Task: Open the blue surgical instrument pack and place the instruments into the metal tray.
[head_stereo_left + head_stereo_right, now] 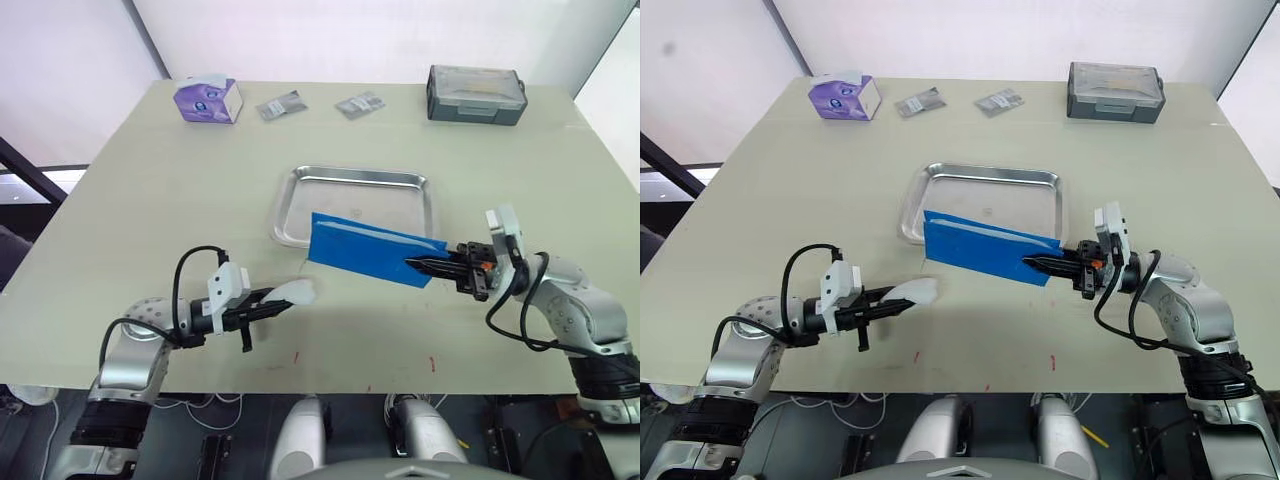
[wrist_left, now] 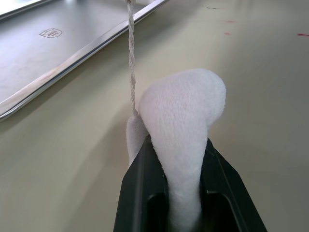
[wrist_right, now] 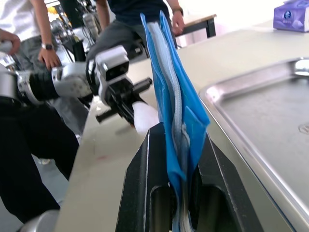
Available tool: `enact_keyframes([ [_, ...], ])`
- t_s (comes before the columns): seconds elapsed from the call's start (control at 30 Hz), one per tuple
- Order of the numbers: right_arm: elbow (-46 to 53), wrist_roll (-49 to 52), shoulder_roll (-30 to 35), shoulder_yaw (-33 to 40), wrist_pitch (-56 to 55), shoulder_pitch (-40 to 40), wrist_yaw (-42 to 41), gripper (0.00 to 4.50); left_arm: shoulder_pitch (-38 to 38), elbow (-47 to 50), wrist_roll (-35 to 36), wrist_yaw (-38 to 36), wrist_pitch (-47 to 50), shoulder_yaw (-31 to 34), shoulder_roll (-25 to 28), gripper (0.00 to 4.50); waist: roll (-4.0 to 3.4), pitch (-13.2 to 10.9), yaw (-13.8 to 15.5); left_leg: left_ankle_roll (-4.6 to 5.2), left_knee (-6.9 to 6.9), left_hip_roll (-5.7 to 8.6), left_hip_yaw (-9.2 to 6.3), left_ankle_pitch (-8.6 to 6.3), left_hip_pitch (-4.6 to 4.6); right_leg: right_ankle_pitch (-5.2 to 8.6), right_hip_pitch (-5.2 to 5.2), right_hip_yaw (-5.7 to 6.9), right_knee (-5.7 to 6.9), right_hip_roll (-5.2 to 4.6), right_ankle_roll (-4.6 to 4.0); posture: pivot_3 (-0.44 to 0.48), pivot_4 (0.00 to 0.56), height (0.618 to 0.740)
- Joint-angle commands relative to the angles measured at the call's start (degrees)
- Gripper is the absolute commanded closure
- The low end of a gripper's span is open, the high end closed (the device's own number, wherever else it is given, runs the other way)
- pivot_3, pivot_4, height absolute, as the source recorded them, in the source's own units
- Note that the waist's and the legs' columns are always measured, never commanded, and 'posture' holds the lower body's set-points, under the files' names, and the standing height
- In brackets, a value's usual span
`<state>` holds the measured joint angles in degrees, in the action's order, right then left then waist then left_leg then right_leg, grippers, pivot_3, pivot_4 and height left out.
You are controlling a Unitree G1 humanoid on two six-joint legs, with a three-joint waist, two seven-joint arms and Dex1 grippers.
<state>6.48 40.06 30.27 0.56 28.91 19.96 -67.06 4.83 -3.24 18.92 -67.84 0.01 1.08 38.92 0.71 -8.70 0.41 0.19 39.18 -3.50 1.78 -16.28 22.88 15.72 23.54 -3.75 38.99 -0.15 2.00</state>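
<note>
The blue surgical instrument pack [image 1: 370, 250] hangs on edge over the front rim of the metal tray [image 1: 350, 200]. My right gripper [image 1: 425, 265] is shut on the pack's right end; in the right wrist view the pack [image 3: 176, 96] stands between its fingers. Left of the pack, my left gripper [image 1: 275, 300] is shut on a white fluffy pull tab [image 1: 298, 292], low over the table. From the tab [image 2: 181, 111] a thin white string [image 2: 130, 58] runs toward the tray. The instruments are hidden.
A purple tissue box [image 1: 208, 100] sits at the far left of the table, two small packets [image 1: 281, 106] [image 1: 360, 104] at the far middle, and a dark grey lidded box [image 1: 476, 94] at the far right. People [image 3: 43, 43] stand beyond the table's left side.
</note>
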Motion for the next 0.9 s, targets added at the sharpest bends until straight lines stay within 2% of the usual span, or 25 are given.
enact_keyframes([
  [0.03, 3.4, 5.2, -1.0, 4.2, 1.2, 3.0, 1.6, 4.50, -1.6, -2.0, -3.0, 0.1, 0.7, -3.7, -0.7, 4.47, -0.04, 0.0, 0.1, 0.00, 0.00, 0.00, 0.00, 0.00, 0.00, 0.00, 0.00, -0.01, 0.00, 0.00, 0.00, 0.000, 0.150, 0.731],
  [0.3, 3.9, 8.0, -1.7, 5.8, 3.6, 4.7, 4.5, 4.50, -2.4, -2.6, -3.6, 0.1, -0.2, -4.3, -0.5, 4.47, -0.11, 0.1, 0.4, 0.00, 0.00, 0.01, 0.00, 0.00, -0.01, 0.00, -0.02, 0.00, -0.04, -0.01, 0.00, 0.000, 0.150, 0.731],
  [0.9, 0.8, -8.4, -2.5, -5.0, -12.2, -1.4, -1.6, 4.50, -3.4, -1.1, -2.1, 0.3, -0.5, -1.5, 1.7, 4.47, -0.32, 0.2, 0.2, 0.00, -0.01, 0.01, 0.01, 0.00, -0.04, 0.01, -0.02, -0.02, -0.02, 0.02, 0.00, 0.000, 0.150, 0.731],
])
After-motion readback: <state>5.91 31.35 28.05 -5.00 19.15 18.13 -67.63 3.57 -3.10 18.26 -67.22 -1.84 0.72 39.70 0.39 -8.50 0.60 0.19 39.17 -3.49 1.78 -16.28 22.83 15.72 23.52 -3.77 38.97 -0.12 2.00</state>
